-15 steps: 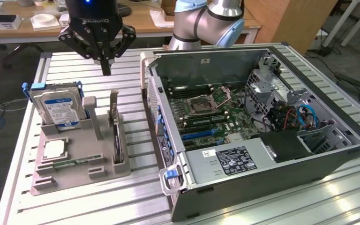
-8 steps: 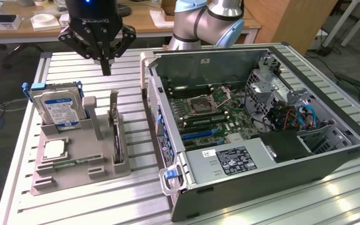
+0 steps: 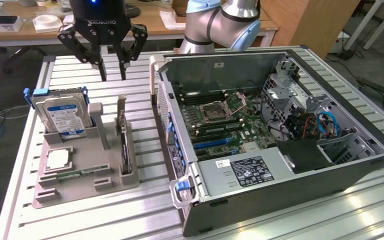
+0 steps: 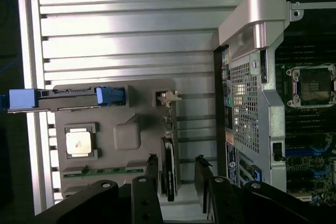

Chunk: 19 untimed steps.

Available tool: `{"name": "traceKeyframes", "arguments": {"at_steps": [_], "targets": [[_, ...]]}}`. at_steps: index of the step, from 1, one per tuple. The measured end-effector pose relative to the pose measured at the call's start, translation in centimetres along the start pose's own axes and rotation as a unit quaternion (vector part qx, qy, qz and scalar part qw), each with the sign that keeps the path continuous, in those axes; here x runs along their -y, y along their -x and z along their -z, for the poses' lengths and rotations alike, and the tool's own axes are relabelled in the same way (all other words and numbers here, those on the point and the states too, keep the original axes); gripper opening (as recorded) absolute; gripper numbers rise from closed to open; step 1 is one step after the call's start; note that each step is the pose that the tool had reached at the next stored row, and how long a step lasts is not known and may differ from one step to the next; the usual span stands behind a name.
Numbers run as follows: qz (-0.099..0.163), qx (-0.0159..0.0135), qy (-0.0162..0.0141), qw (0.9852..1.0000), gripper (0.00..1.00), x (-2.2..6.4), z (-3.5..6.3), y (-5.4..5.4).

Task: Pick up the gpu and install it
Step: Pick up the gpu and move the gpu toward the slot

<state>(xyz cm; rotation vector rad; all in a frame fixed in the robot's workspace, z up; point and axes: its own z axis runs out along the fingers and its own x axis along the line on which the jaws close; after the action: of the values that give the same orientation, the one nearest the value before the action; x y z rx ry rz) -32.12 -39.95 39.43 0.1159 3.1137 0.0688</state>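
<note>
The gpu [image 3: 122, 142] is a thin dark card standing on edge in a slot of the grey holder [image 3: 85, 187], at the exterior view's left of the computer case. My gripper [image 3: 112, 76] hangs above the holder's far end, higher than the card and not touching it. Its two black fingers point down with a gap between them and nothing held. In the wrist view the gpu [image 4: 168, 169] runs edge-on between the two fingertips of the gripper [image 4: 176, 158], well below them.
The holder also carries a silver hard drive [image 3: 60, 117] in a blue caddy, a processor chip [image 3: 56, 159] and a green memory stick [image 3: 78, 175]. The open computer case [image 3: 245, 65] with its motherboard [image 3: 222, 122] lies to the right on the slatted aluminium table [image 3: 112, 220].
</note>
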Motion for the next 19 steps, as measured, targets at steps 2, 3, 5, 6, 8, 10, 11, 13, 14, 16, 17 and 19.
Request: {"name": "traceKeyframes", "arguments": {"at_steps": [2,3,5,6,8,10,11,13,14,16,17,19], "targets": [[0.0,0.0,0.0,1.0,0.42,0.0,0.0,0.0],[0.002,-0.0001,0.0001,1.0,0.42,0.0,0.0,0.0],[0.012,-0.0006,0.0005,0.9999,0.42,0.0,0.0,0.0],[0.017,-0.0008,0.0008,0.9999,0.42,0.0,0.0,0.0],[0.024,-0.0011,0.0014,0.9997,0.42,0.0,-0.01,0.0],[0.029,-0.0015,0.0023,0.9996,0.42,0.05,-0.01,0.0],[0.03,-0.0014,0.0027,0.9995,0.42,0.08,-0.04,0.0],[0.032,-0.0015,0.0028,0.9995,0.42,0.13,-0.23,-0.01],[0.033,-0.0016,0.0028,0.9994,0.42,0.17,-0.33,0.0],[0.035,-0.0017,0.0029,0.9994,0.42,0.26,-0.56,0.0],[0.036,-0.0017,0.0029,0.9994,0.42,0.3,-0.66,0.0],[0.038,-0.0018,0.003,0.9993,0.42,0.41,-0.85,0.0]]}}
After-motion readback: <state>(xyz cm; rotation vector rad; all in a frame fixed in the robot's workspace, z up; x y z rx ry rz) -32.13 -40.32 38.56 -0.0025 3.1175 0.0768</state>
